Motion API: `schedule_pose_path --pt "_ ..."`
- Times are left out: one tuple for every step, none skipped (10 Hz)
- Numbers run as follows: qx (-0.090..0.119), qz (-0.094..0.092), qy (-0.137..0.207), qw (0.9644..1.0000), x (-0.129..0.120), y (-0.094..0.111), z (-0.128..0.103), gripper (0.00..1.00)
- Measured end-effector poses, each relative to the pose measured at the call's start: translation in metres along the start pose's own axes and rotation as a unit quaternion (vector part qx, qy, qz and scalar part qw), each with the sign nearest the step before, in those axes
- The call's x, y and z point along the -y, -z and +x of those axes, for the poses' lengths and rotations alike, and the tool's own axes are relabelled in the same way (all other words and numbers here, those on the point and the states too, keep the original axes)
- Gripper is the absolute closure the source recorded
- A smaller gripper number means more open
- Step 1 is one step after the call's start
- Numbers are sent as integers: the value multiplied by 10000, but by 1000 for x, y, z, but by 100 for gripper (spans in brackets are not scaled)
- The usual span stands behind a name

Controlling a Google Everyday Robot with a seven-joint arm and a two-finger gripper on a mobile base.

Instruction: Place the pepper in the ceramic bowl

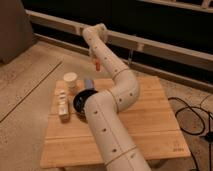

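Observation:
The pepper (97, 64), small and red-orange, hangs in the air above the far edge of the wooden table (150, 120). My gripper (95, 58) is shut on it at the end of the white arm, which rises from the bottom of the camera view. Below and nearer stands the dark ceramic bowl (79, 103) on the table's left half, its right side hidden behind the arm. The pepper is high above the table, farther back than the bowl and slightly to its right.
A cream cup (70, 80) stands beyond the bowl on the left. A small pale carton (62, 103) lies at the table's left edge. A grey object (89, 83) sits behind the bowl. Black cables (192, 115) lie on the floor at right.

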Motion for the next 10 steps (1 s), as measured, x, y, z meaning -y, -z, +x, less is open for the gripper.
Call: schedule_pose_path --pt "-62 -5 -48 10000 1 -5 4 100" --pt "-86 -58 -84 9999 -3 -6 5 100" --pt "-94 -143 -111 9998 -9 -7 6 100" --pt "-148 -259 -152 9994 -19 -11 9 100" --pt "-211 -320 -203 9991 -23 -16 13 100" --pt "-315 -368 -310 9983 -25 -24 19 100" --pt "-411 -372 -395 9977 -24 -31 26 100" --pt "-510 -352 -490 9969 -21 -39 32 100" --pt "-575 -333 -553 9963 -19 -45 37 100" --pt "-648 -314 -627 9954 -19 -52 42 100"
